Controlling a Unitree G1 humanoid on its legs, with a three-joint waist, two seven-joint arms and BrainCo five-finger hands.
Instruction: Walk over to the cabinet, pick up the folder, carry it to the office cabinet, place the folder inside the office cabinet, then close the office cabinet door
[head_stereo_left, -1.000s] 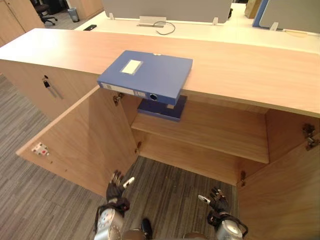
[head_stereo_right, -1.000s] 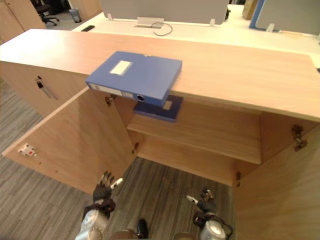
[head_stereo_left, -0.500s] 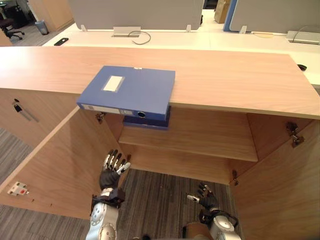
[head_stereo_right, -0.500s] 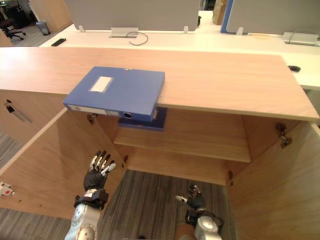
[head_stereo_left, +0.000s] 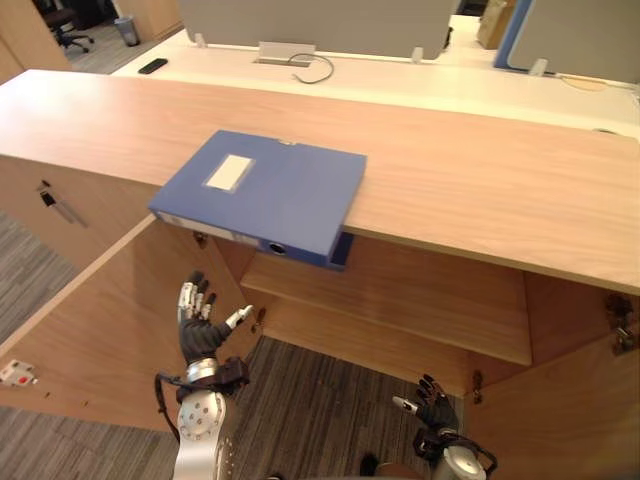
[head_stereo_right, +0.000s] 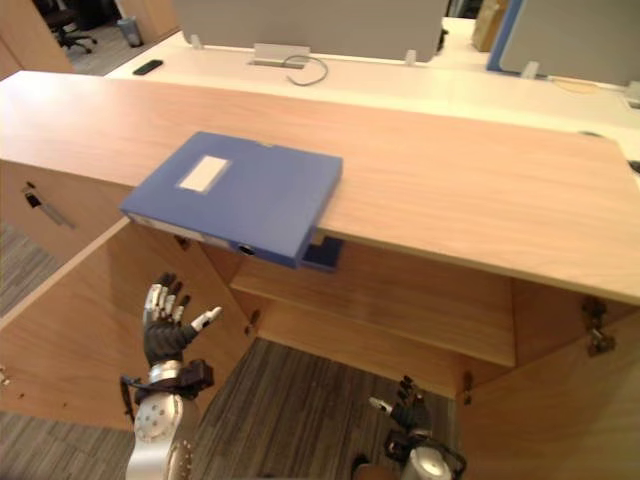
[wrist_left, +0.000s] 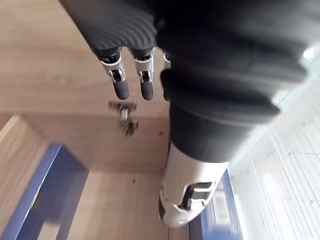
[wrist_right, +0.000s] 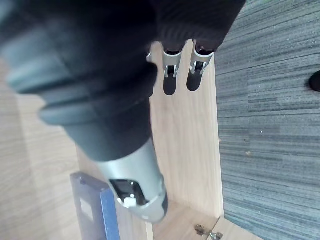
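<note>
Blue folder (head_stereo_left: 260, 190) lies flat on cabinet (head_stereo_left: 480, 190) top, near corner overhanging cabinet's front edge, untouched. Left hand (head_stereo_left: 203, 330) raised before cabinet's open left door (head_stereo_left: 100, 310), below overhang, fingers spread, holding nothing. Right hand (head_stereo_left: 428, 400) low before cabinet opening, fingers relaxed, empty. Pickup step: likely best to grip overhang, fingers under, thumb over; draw out level, clear of second folder (head_stereo_right: 322, 253) on cabinet shelf.

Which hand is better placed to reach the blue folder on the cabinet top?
Left. The left hand is open and high, under the folder and its overhanging edge; the right hand hangs low.
</note>
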